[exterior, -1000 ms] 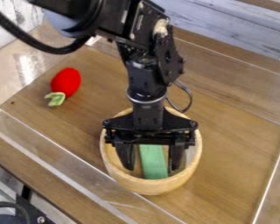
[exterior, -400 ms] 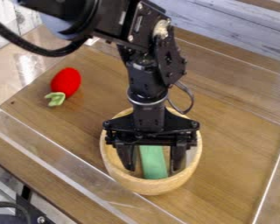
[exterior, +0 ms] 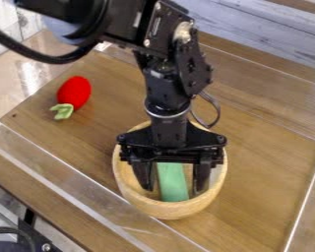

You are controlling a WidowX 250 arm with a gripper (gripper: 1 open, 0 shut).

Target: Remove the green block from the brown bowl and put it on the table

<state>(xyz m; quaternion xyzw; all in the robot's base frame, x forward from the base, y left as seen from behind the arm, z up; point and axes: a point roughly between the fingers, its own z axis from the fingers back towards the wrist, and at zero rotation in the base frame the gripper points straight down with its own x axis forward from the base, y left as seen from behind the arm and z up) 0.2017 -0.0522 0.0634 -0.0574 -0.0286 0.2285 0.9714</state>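
The fingers (exterior: 172, 175) point down into the bowl, spread as wide as they go, one on each side of the green block (exterior: 172, 181). Daylight shows between them and the block lies in that gap, so they have not closed on it; whether either finger brushes the block's sides cannot be told from this angle. The block sits inside the bowl (exterior: 176, 209), its long side running from under the gripper toward the bowl's near rim, with its far end hidden behind the dark gripper body.

The bowl is round, pale tan wood with a thick rim, and it stands on the brown wood-grain counter (exterior: 260, 202). The black robot arm (exterior: 164, 59) comes in above the bowl from the far left and covers much of its far side. A dark cable loops out beside the arm, just beyond the bowl's far rim.

Beyond the bowl and to its left in the view, a red toy strawberry (exterior: 74, 92) with a green leafy end lies on the counter, well apart from the bowl. A low clear plastic wall (exterior: 71, 179) runs along the counter's edge on the bowl's near left side, passing close to it. Past the counter, far behind the bowl, is a pale wood-grain surface (exterior: 259, 34).
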